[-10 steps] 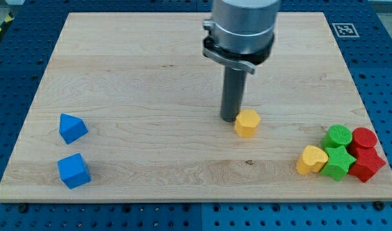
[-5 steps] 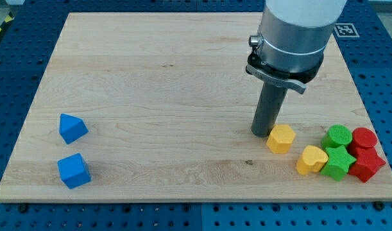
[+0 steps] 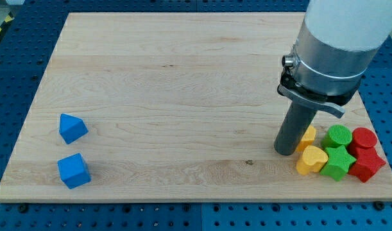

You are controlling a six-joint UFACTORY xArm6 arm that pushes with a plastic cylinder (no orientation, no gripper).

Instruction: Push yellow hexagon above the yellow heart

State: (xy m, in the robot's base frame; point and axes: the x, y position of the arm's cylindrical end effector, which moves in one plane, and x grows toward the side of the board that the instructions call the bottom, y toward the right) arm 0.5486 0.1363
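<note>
The yellow hexagon point(image 3: 308, 135) lies at the view's lower right, just above the yellow heart point(image 3: 311, 160) and touching or nearly touching it. The rod partly hides the hexagon's left side. My tip point(image 3: 286, 151) rests on the board right against the hexagon's left side and just left of the heart's upper edge.
Right of the yellow blocks sits a tight cluster: a green cylinder point(image 3: 339, 135), a green star point(image 3: 337, 162), a red cylinder point(image 3: 364, 137) and a red block point(image 3: 367, 163). Two blue blocks point(image 3: 72, 128) point(image 3: 74, 171) lie at the lower left. The wooden board's right edge point(image 3: 375, 128) is close by.
My tip has slid right and slightly down, pushing the yellow hexagon from mid-board to a spot above the yellow heart, next to the green cylinder.
</note>
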